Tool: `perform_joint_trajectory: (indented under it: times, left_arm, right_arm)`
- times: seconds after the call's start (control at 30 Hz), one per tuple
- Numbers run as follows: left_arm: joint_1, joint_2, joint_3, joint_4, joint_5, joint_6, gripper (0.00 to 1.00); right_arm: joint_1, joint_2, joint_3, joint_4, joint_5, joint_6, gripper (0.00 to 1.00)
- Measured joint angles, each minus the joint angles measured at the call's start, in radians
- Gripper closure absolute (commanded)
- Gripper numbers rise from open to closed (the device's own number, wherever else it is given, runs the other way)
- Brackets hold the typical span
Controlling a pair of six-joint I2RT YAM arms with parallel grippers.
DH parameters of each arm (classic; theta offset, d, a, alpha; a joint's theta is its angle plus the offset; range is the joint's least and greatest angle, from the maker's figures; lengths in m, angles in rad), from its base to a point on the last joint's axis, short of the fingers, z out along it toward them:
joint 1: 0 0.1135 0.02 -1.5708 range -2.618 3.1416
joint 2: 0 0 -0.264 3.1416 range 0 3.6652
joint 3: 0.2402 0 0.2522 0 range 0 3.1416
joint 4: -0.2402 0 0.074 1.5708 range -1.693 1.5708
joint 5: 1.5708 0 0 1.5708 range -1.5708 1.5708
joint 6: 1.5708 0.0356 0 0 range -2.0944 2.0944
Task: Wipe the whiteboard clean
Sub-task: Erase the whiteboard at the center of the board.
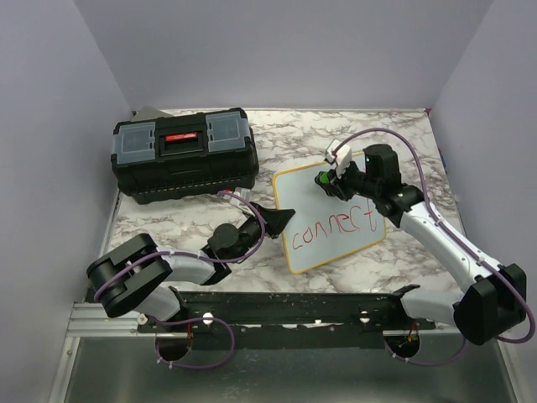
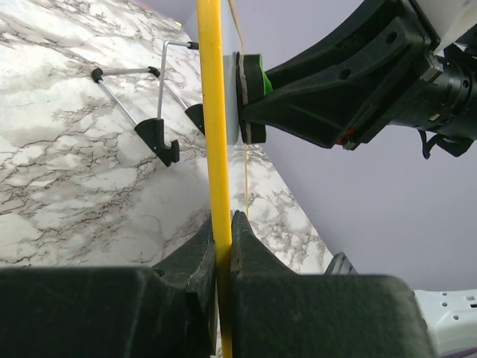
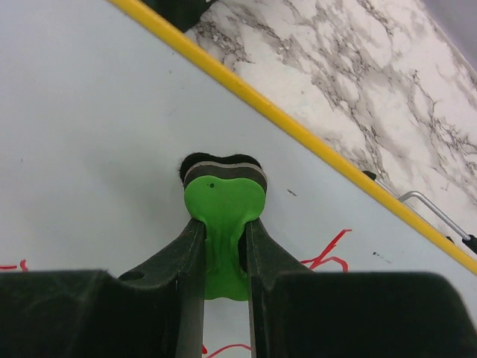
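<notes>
**A:** Top view, quick.

**B:** A small rectangular whiteboard with a rounded yellow frame (image 1: 332,217) is held mid-right above the glossy white table with grey marble veining (image 1: 180,225). Red handwritten letters (image 1: 337,223) run across its smooth face. The left gripper (image 1: 281,220) is clamped on the board's left edge. The right gripper (image 1: 326,180) pinches a small green plastic eraser (image 1: 322,178) near the middle of the board's top edge. A boxy black plastic toolbox with grey lid compartments (image 1: 185,155) stands at back left, apart from the board.

**A:** Left wrist?

**B:** The board is seen edge-on, with the yellow frame (image 2: 212,112) as a thin strip. The left gripper (image 2: 223,227) has its jaws tight on that strip. Thin bent wire legs with black tips (image 2: 153,112) stick out on the board's back side, over the marble. On the other side, the right gripper (image 2: 253,101) presses the eraser (image 2: 258,74) to the face.

**A:** Right wrist?

**B:** The right gripper (image 3: 223,235) has narrow jaws squeezing the eraser's green stem (image 3: 223,212). The eraser's dark felt pad is flat on the white surface (image 3: 97,112). Red strokes (image 3: 329,253) lie just beside it, to the right. The frame runs diagonally, with marble beyond it.
</notes>
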Motion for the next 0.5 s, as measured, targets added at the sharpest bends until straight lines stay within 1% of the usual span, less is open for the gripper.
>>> perform_joint_trajectory:
  times: [0.17, 0.3, 0.4, 0.5]
  left_arm:
    - [0.000, 0.000, 0.000, 0.008, 0.007, 0.011, 1.00]
    - [0.000, 0.000, 0.000, 0.007, 0.007, 0.011, 1.00]
    - [0.000, 0.000, 0.000, 0.007, 0.007, 0.012, 1.00]
    - [0.000, 0.000, 0.000, 0.005, 0.006, 0.011, 1.00]
  right_arm:
    - [-0.004, -0.013, -0.005, -0.099, -0.143, -0.113, 0.99]
    - [0.008, -0.014, -0.013, -0.143, -0.218, -0.143, 0.99]
    - [0.016, -0.014, -0.014, -0.142, -0.230, -0.132, 0.99]
    - [0.018, -0.011, -0.014, -0.112, -0.190, -0.086, 0.99]
